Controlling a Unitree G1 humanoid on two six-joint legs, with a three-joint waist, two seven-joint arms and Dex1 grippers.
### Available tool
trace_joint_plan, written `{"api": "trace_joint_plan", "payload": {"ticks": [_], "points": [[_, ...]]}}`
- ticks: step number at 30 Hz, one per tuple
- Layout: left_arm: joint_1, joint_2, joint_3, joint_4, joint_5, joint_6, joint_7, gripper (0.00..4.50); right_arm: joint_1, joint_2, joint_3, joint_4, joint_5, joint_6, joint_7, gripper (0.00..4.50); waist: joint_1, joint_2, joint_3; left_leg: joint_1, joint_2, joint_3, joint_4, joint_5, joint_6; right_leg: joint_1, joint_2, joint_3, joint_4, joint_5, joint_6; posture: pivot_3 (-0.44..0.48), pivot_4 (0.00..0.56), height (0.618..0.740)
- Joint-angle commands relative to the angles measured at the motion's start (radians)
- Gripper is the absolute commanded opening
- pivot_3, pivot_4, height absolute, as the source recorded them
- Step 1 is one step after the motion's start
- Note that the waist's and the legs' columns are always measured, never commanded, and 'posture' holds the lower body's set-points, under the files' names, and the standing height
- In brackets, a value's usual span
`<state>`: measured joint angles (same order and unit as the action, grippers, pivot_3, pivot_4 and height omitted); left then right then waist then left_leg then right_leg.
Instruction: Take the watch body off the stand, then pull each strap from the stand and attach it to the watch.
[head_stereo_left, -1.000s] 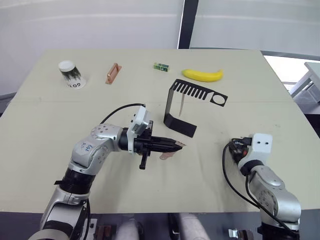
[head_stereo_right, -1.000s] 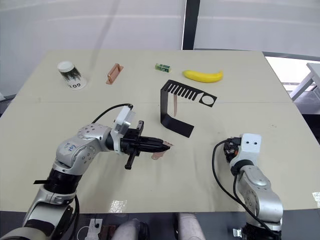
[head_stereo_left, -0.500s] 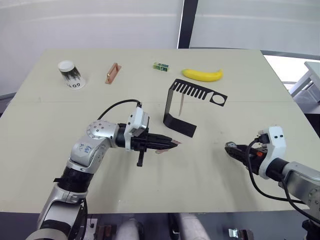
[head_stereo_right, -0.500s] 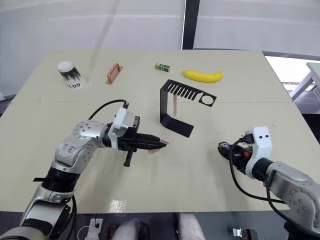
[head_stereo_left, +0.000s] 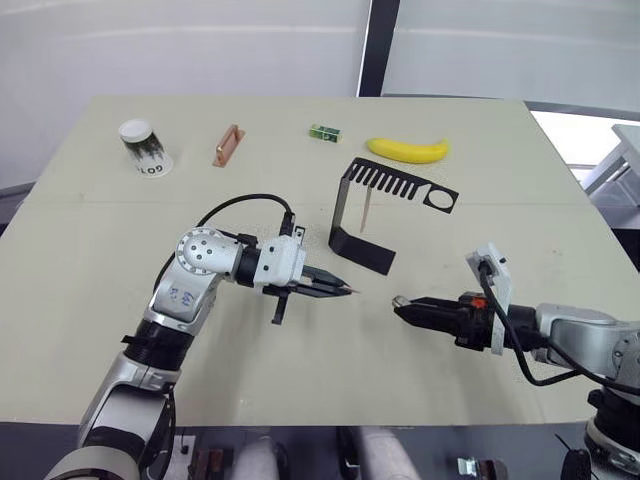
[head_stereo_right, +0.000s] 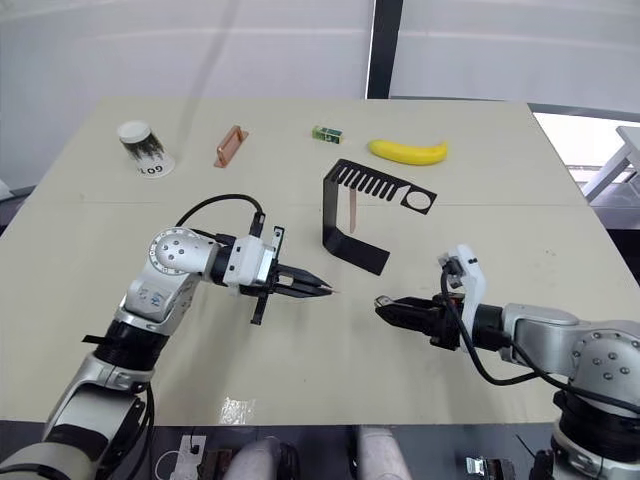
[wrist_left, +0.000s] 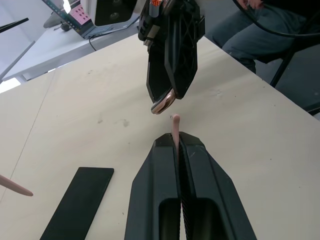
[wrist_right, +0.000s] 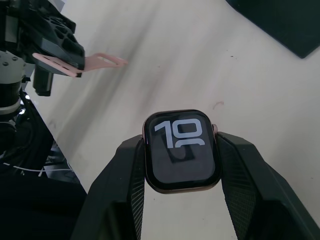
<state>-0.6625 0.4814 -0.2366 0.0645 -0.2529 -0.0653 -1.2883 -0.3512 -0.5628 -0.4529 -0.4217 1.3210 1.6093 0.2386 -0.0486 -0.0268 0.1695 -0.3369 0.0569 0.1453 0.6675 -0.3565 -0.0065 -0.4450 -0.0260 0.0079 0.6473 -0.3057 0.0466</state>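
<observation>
My left gripper (head_stereo_left: 342, 289) is shut on one pink strap (wrist_left: 175, 126), whose end sticks out past the fingertips a little above the table. Facing it tip to tip is my right gripper (head_stereo_left: 400, 303), shut on the watch body (wrist_right: 182, 150), which has a black screen and a copper rim. A small gap separates the strap end from the watch body (wrist_left: 164, 105). The black stand (head_stereo_left: 345, 215) is just behind both grippers. The other strap (head_stereo_left: 367, 210) hangs from its comb-toothed arm.
Along the table's far side lie a banana (head_stereo_left: 405, 150), a small green block (head_stereo_left: 322, 132), a copper bar (head_stereo_left: 227, 145) and an upside-down paper cup (head_stereo_left: 142, 148). In the left wrist view a seated person (wrist_left: 270, 30) is beyond the table edge.
My right arm has swung in from the table's right front toward the middle, bringing the watch body up to face the left gripper. The left gripper has turned, so the strap now shows edge-on.
</observation>
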Motion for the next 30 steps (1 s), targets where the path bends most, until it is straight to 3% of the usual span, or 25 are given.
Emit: {"api": "trace_joint_plan", "payload": {"ticks": [1,17,30], "points": [[-0.029,-0.005,-0.01,0.02,0.03,-0.067,-0.006,0.0,-0.034,0.005,0.028,0.046,0.117,-0.014,-0.096,1.61,-0.002,0.0,0.0,0.0,0.0,0.0,0.0,0.0,0.0,0.0,0.0,0.0,0.0,0.0,0.0,0.0,0.15,0.74],[-0.066,-0.036,-0.049,0.093,0.119,-0.188,0.019,0.0,-0.055,-0.247,0.35,0.127,0.595,-0.353,-0.392,1.61,-0.004,0.0,0.0,0.0,0.0,0.0,0.0,0.0,0.0,0.0,0.0,0.0,-0.001,0.0,0.0,0.0,0.15,0.74],[-0.06,-0.05,-0.046,0.094,0.141,-0.192,0.06,0.0,-0.062,-0.333,0.459,0.123,0.651,-0.477,-0.415,1.61,-0.002,0.0,0.0,-0.001,0.001,0.0,0.0,0.0,0.0,0.0,0.0,0.0,-0.001,0.0,0.0,0.0,0.15,0.74]]}}
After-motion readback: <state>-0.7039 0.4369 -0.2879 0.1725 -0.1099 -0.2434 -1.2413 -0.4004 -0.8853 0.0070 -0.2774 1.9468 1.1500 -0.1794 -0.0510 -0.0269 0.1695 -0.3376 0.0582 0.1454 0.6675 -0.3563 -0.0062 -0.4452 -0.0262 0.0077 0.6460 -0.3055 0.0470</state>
